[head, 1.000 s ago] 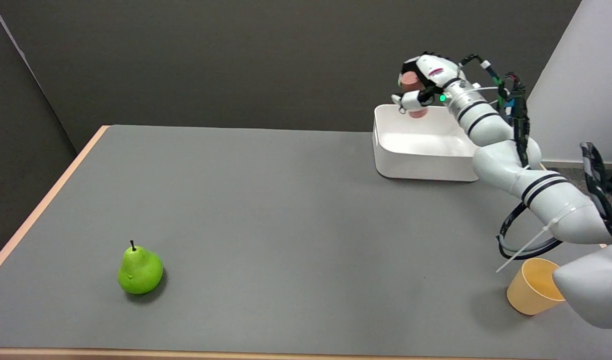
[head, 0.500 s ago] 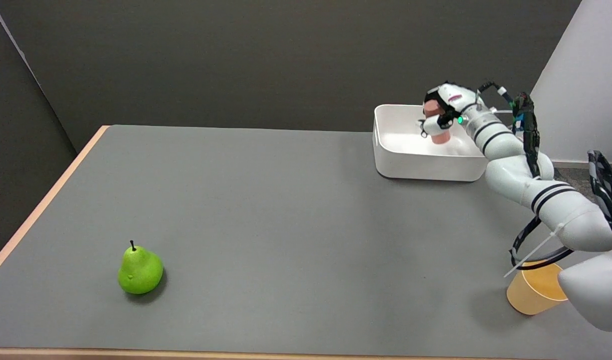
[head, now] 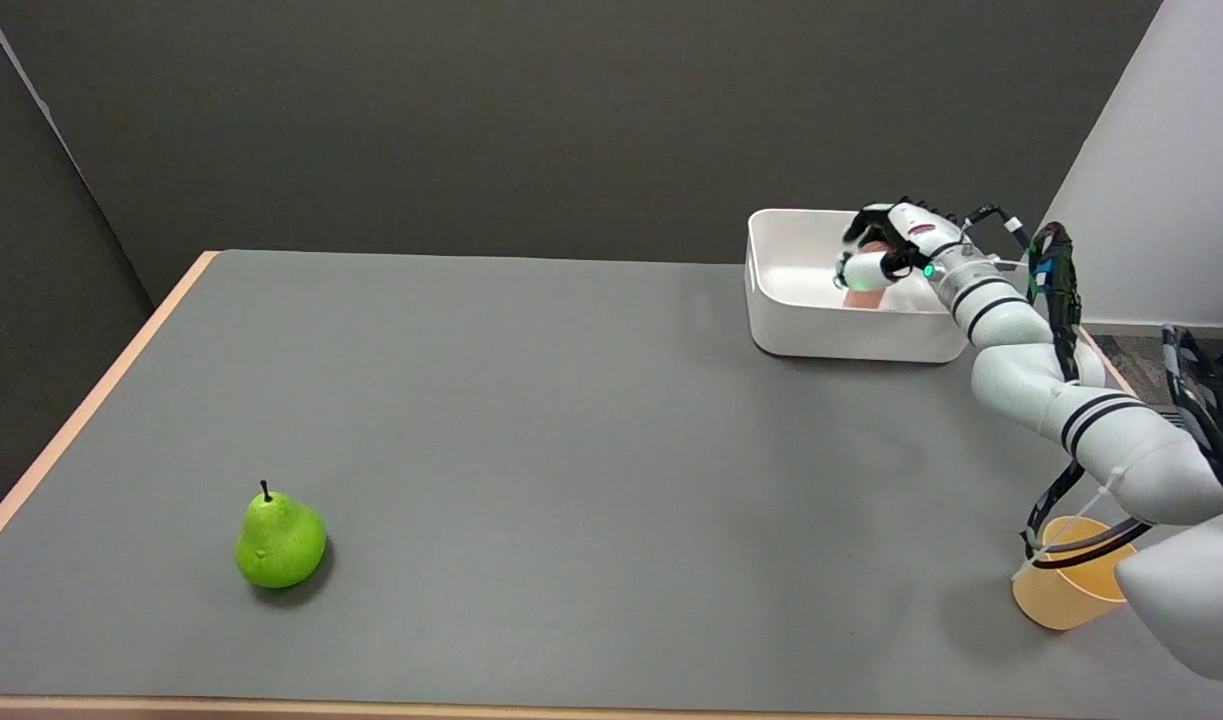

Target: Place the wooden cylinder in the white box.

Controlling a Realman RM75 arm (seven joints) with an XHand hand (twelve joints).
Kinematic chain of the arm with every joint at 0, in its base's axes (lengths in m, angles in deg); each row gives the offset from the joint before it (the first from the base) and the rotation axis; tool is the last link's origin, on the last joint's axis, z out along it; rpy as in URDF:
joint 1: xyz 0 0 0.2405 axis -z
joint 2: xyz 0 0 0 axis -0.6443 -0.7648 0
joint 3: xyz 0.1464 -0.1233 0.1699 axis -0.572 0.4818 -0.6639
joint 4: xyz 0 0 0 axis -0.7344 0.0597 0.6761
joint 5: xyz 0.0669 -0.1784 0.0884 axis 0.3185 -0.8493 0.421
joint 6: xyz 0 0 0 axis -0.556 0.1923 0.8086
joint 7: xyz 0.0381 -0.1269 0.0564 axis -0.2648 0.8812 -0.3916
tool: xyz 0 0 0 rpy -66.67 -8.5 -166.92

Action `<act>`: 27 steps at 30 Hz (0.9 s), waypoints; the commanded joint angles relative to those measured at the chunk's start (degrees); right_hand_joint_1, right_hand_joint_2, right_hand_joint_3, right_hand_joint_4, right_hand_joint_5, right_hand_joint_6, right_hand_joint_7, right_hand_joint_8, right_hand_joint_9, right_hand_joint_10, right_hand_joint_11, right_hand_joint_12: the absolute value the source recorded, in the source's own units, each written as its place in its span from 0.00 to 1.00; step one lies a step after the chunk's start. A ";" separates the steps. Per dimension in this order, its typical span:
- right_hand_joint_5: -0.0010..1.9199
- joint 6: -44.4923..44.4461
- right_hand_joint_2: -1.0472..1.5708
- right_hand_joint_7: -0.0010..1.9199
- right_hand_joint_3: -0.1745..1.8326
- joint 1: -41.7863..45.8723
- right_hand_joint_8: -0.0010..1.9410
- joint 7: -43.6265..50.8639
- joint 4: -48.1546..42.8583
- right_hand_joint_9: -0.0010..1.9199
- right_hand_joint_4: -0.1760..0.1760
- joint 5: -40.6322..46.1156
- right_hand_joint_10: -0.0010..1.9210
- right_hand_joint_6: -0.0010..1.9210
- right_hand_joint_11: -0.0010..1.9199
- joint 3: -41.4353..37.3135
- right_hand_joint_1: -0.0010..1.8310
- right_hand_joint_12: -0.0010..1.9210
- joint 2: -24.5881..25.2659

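A green pear (head: 279, 541) sits far off on the grey counter (head: 531, 420), clear of the work, while the right hand (head: 889, 250) releases the wooden cylinder (head: 863, 293) low inside the white box (head: 821, 325), seemingly so it can be set down gently, with an orange cup (head: 1056, 598) near the forearm.

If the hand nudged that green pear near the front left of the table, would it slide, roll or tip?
The green pear would probably wobble or tip rather than slide: it stands upright on a rounded base. Once over, its tapered shape would likely make it roll in a curve. Its glossy skin looks slippery, so fingers might slip.
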 commanded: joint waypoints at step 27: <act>0.09 -30.12 0.64 0.07 0.58 27.79 0.14 -5.82 -56.38 0.03 0.71 10.20 0.29 0.24 0.02 7.18 0.16 0.56 -5.40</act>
